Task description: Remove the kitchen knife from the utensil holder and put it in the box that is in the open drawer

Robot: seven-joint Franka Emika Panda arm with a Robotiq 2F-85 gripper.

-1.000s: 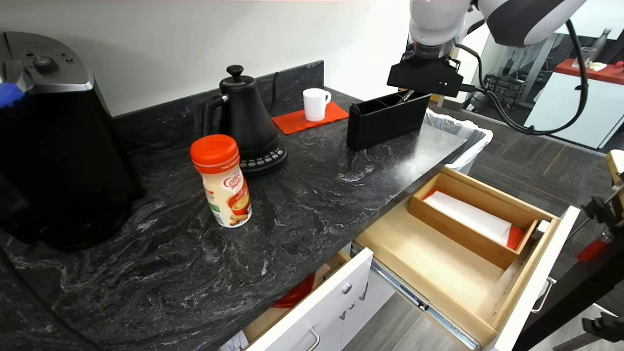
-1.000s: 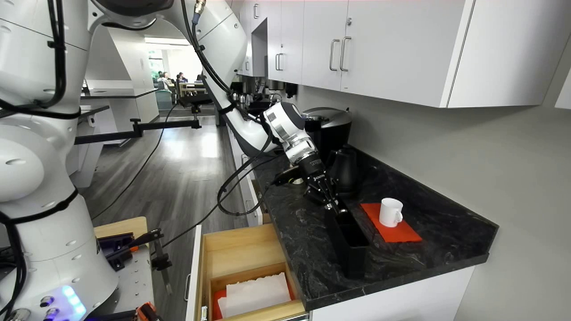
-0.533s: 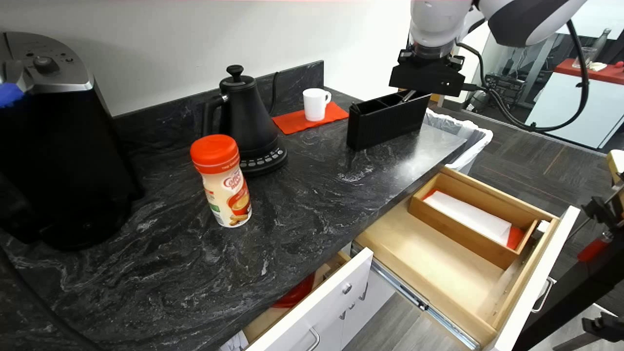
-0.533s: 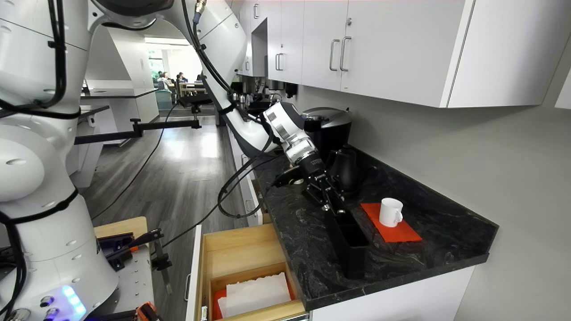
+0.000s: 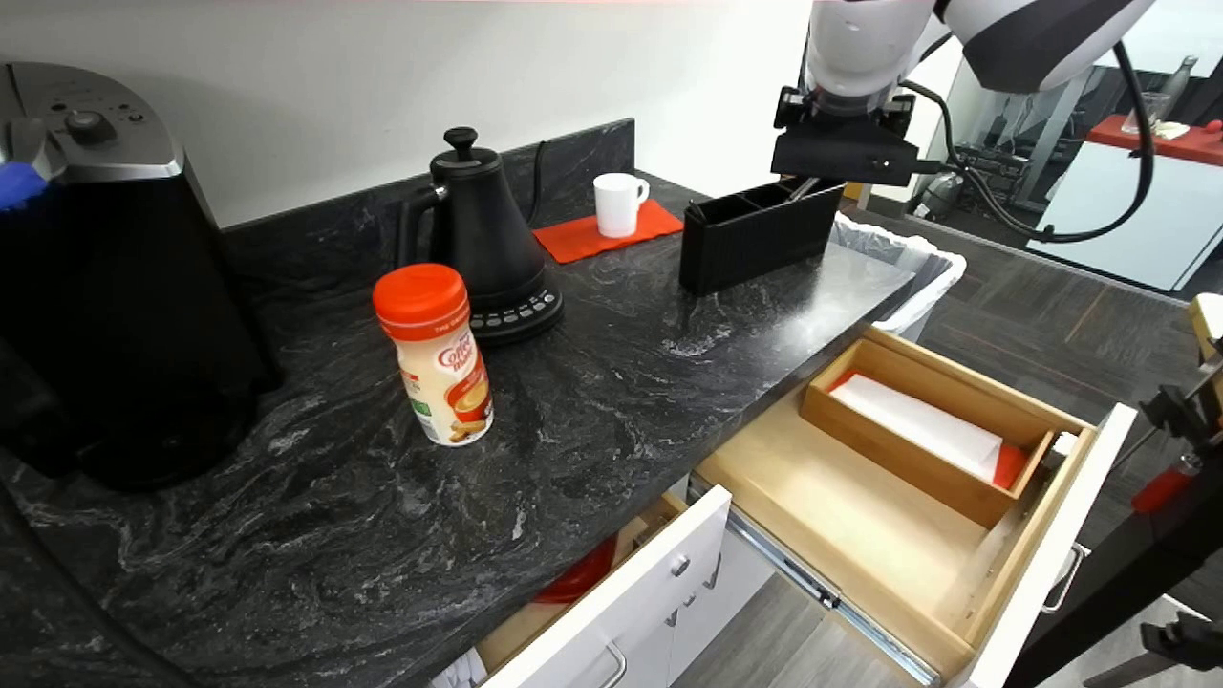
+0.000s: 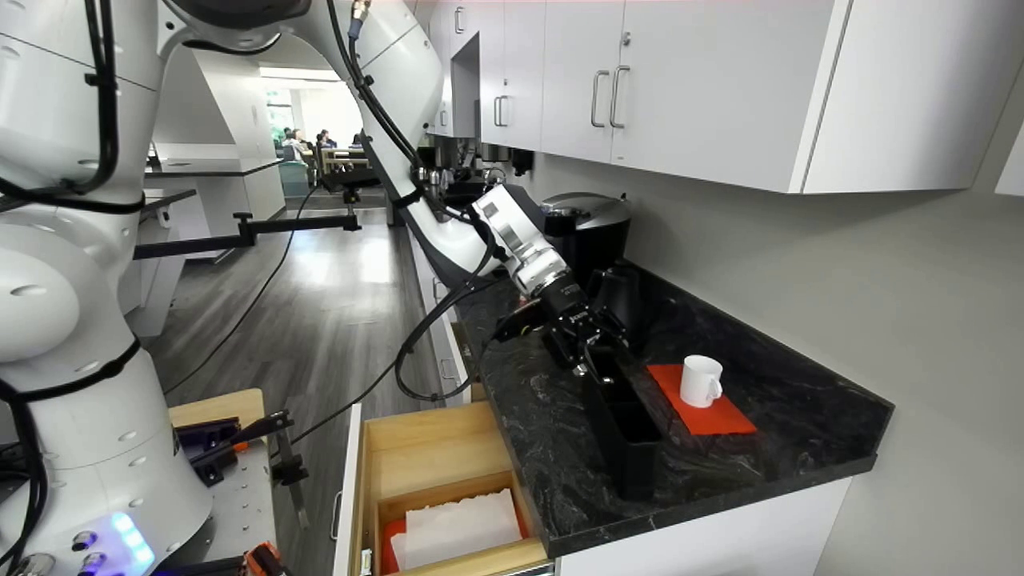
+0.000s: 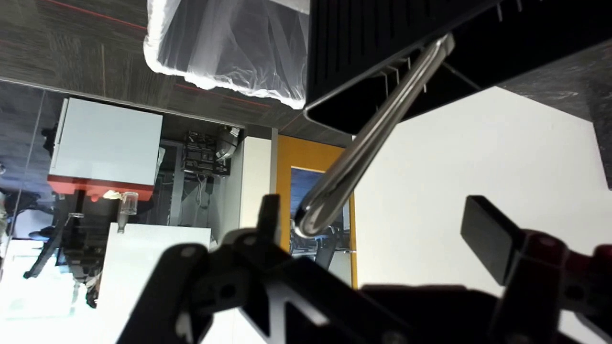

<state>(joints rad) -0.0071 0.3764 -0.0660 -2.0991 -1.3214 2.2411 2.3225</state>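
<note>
In the utensil holder (image 5: 764, 239) on the countertop (image 5: 573, 430), what I take for the knife (image 7: 369, 145) leans, lower end hidden. My fingers (image 7: 490, 239) stand spread. I judge its metal handle (image 7: 334, 191) stiff, slippery, fairly light; I'd pinch it mid-length, firmly.

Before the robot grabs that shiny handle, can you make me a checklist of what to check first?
1. Fingers open: ok, wide apart.
2. Metal handle sticking out: ok, it pokes out of the black holder.
3. Handle centred between the fingers: not ok, in the wrist view its end shows much nearer one finger.
4. What the handle belongs to: cannot tell, the rest is hidden in the holder.
5. Drawer open: ok.
6. Box in the drawer: ok, open-topped, with white paper inside.
</note>
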